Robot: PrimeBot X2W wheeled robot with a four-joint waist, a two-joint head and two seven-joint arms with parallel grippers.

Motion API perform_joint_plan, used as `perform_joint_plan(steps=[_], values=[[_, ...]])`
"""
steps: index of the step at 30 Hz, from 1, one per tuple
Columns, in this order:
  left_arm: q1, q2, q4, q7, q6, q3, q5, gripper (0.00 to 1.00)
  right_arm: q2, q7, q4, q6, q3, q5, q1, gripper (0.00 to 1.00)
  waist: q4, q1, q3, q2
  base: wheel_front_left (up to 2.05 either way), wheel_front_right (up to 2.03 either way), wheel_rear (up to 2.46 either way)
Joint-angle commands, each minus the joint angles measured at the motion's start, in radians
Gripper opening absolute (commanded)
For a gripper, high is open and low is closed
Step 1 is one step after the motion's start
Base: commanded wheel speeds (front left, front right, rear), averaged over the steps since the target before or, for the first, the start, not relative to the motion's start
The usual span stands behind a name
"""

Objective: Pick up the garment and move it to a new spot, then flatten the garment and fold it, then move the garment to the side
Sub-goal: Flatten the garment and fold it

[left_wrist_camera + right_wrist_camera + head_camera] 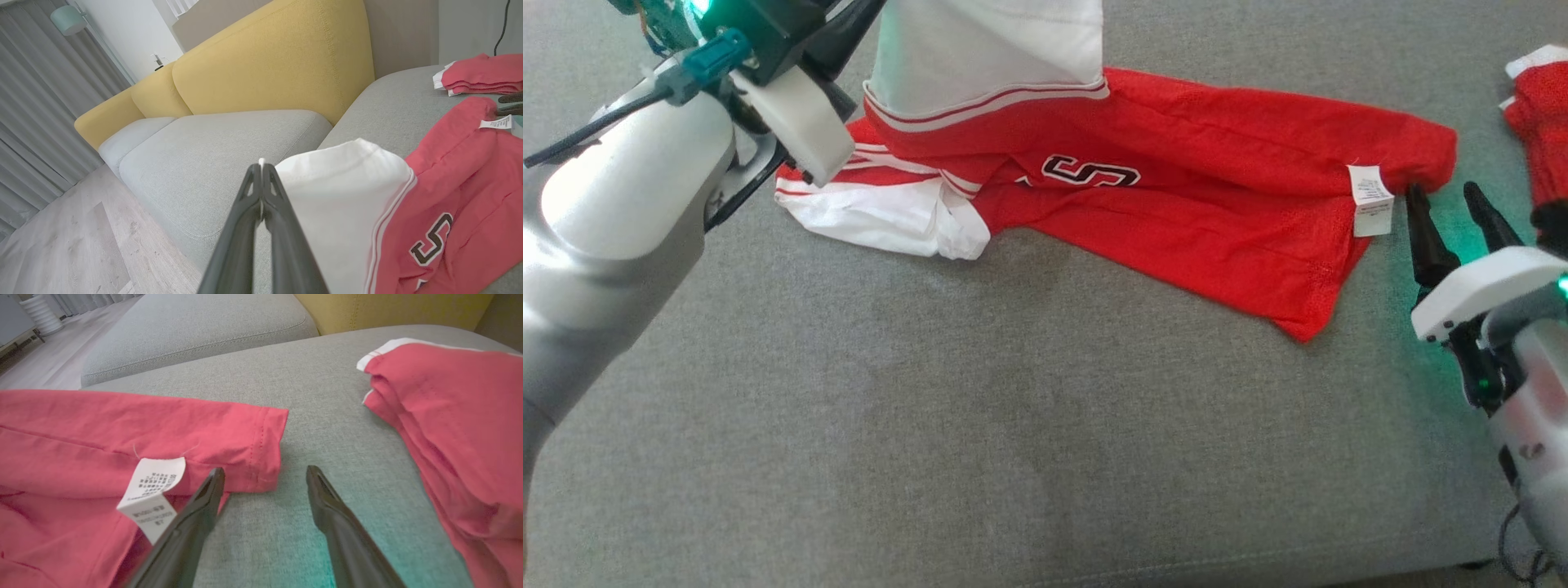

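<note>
The garment (1176, 171), red with white panels, is spread on the grey cushion (1013, 408), its white end raised; a second red garment (1539, 122) is laid near its right. The white end is pinched by the left gripper (261, 171); the right gripper (1444, 192) is held with fingers spread, just beside the white label (1370, 200)
</note>
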Motion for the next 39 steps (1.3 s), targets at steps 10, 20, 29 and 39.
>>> perform_joint_plan(steps=[10, 20, 29, 39], values=[[-0.088, 0.017, -0.007, -0.003, -0.006, 0.031, 0.006, 0.00, -0.027, -0.024, 0.070, 0.007, 0.106, 0.066, -0.069, 0.73, 0.017, -0.0001, 0.031, 0.0000, 0.00, 0.00, 0.00], [-0.085, 0.026, 0.004, -0.017, -0.002, 0.031, 0.001, 0.00, -0.059, -0.060, 0.078, 0.007, 0.187, 0.114, -0.092, 0.00, 0.012, -0.0001, 0.019, 0.0000, 0.00, 0.00, 0.00], [-0.062, 0.058, -0.055, -0.072, 0.047, 0.111, 0.012, 0.00, -0.159, -0.075, -0.098, 0.007, 0.233, 0.163, -0.159, 0.00, -0.009, -0.0001, -0.097, 0.0000, 0.00, 0.00, 0.00], [0.007, 0.128, -0.225, -0.074, 0.047, 0.329, 0.037, 0.00, -0.363, -0.051, -0.340, 0.007, 0.261, 0.209, -0.247, 0.00, 0.014, -0.0001, -0.286, 0.0000, 0.00, 0.00, 0.00]])
